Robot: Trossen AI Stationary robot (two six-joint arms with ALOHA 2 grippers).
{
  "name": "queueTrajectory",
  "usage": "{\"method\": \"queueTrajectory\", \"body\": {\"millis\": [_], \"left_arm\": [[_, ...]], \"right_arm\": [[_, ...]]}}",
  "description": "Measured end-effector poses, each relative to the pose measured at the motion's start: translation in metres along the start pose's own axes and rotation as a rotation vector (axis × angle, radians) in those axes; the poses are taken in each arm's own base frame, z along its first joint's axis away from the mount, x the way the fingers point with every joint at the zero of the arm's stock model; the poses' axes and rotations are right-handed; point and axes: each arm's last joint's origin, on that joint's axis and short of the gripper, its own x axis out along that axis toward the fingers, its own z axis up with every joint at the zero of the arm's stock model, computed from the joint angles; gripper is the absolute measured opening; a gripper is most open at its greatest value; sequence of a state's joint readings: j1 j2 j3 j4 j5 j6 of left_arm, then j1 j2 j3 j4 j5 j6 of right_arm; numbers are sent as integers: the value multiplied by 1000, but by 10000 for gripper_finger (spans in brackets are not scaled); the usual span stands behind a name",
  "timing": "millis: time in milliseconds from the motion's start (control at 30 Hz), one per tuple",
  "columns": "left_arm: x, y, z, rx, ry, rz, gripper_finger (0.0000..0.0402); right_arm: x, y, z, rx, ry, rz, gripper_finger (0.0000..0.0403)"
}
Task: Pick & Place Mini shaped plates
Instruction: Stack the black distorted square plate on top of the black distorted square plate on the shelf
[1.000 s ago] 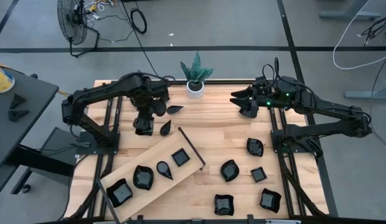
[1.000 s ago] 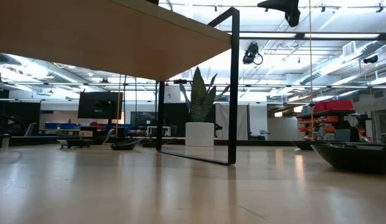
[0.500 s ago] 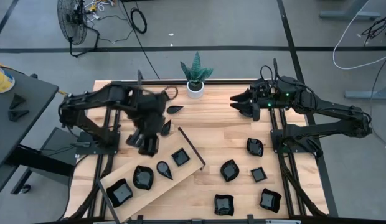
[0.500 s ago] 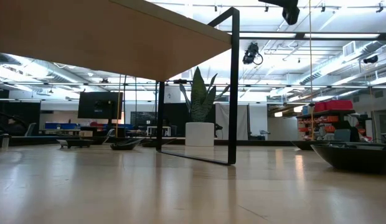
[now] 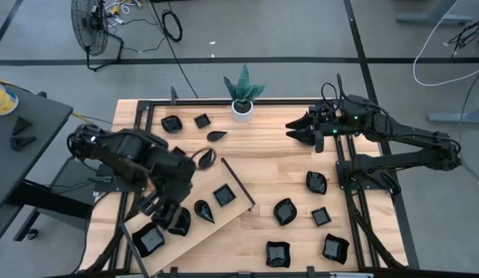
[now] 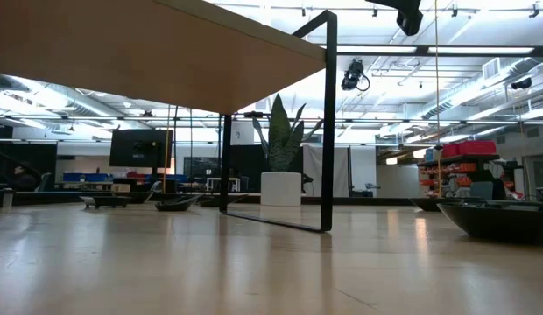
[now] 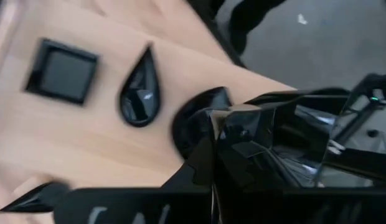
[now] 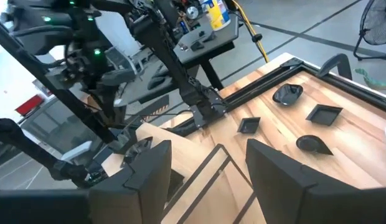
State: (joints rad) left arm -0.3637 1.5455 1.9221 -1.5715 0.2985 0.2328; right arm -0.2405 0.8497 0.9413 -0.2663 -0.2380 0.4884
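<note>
Left gripper (image 5: 171, 207) hides wavy plate (image 5: 178, 222) on board (image 5: 241, 205).

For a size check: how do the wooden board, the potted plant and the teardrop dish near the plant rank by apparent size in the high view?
1. wooden board
2. potted plant
3. teardrop dish

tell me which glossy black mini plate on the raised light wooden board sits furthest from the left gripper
The square black mini plate at the board's upper right end, beyond the teardrop plate; the left gripper hangs over the lower plates.
</note>
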Motion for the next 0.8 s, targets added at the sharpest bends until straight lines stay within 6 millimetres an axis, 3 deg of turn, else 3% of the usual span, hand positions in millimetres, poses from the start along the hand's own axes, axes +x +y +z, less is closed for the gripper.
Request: {"method": "queueTrajectory", "body": {"millis": [367,800], "left_arm": [[11,-33,4,139,38,-22,2],[61,-47,-10,179,242,-82,2]], "right_arm": [[-1,-7,-13,20,128,-81,210],[-1,-8,-15,24,142,-89,210]]}}
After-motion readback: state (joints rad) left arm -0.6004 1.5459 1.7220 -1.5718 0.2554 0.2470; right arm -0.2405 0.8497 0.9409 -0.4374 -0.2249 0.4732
